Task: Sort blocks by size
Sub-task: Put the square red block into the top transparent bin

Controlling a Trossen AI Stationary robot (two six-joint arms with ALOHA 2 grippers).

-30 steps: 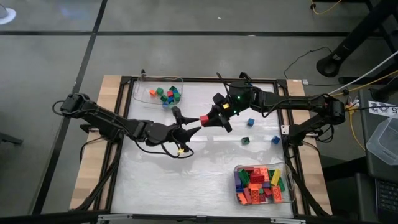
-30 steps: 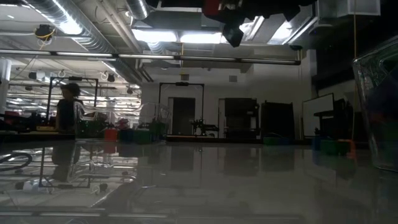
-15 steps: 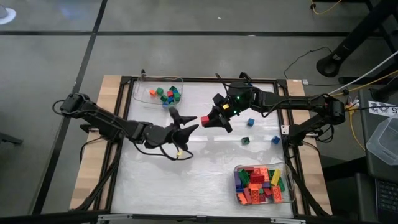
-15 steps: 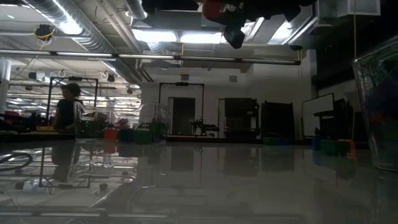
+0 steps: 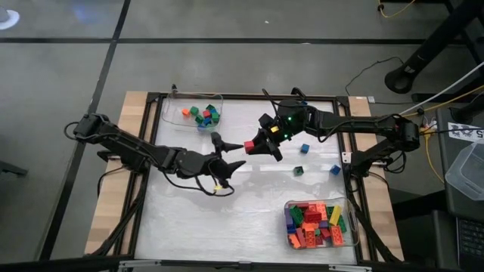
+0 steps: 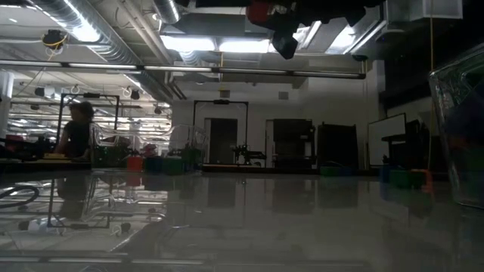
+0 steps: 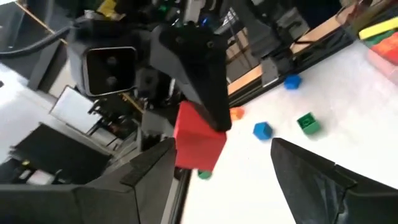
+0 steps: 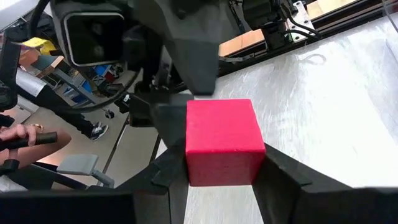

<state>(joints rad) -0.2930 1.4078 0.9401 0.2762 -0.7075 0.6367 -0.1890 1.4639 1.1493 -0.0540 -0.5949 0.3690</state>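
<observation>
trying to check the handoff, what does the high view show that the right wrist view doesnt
Only the high view shows both clear trays: the far one holding a few small blocks, the near one piled with longer blocks, plus loose blocks on the table. Only the right wrist view shows a person's hand beyond the table. Both show the right gripper shut on the red block, and the open left gripper facing it.

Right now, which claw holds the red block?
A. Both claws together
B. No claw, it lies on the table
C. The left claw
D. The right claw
D. The red block sits clamped between the fingers of the right claw above the table, while the left claw stands open beside it and does not touch it.
</observation>
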